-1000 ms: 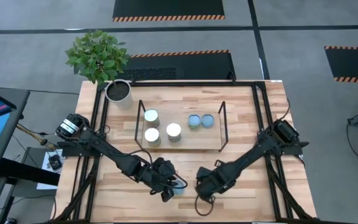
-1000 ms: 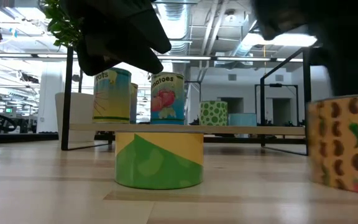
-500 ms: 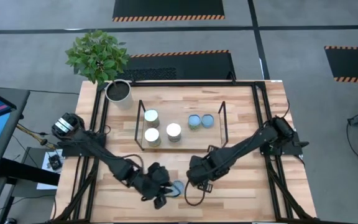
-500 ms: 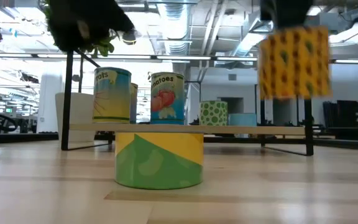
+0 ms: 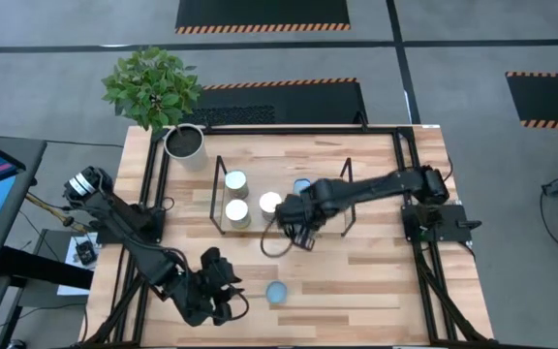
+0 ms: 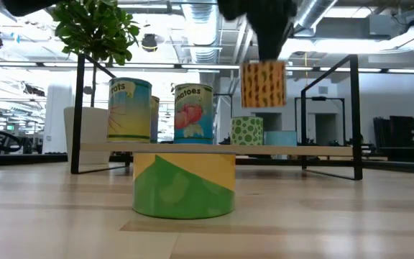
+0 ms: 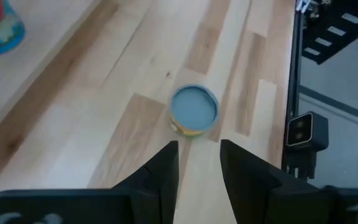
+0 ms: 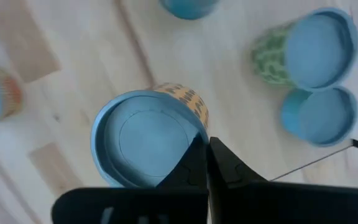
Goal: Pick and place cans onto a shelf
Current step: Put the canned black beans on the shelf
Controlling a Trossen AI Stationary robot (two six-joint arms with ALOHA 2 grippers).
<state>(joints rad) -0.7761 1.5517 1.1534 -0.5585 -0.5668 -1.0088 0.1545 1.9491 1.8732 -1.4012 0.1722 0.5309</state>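
Note:
My right gripper [image 5: 296,223] is shut on a yellow can with a dark pepper print [image 6: 263,84], held in the air above the shelf's near edge. The shelf [image 5: 269,171] carries several cans, among them a tomato can [image 6: 193,113] and a green-dotted one [image 8: 309,50]. A green-and-yellow can with a pale blue top [image 5: 277,292] stands on its base on the table near the front edge. My left gripper [image 5: 227,299] is open and empty just to the left of it. That can also shows in the left wrist view [image 7: 194,110], beyond the fingers. My right gripper pinches the rim of the can's pale blue top [image 8: 194,132] between its two fingers, one finger over the top and one outside the wall. The fingers come from above, pointing down. The can hangs upright below them, lifted clear of shelf and table.
A white plant pot [image 5: 184,142] stands at the table's far left corner. Black wire uprights [image 6: 356,115] stand at the shelf's two ends. Black rails run along the table's left and right sides. Bare wood lies between the shelf and the near edge.
My right gripper has lifted the pepper can off the table near the front edge and carried it up and toward the far edge, to above the shelf. My left gripper has drawn back from above the green-and-yellow can toward the table's left edge; that can has stayed put.

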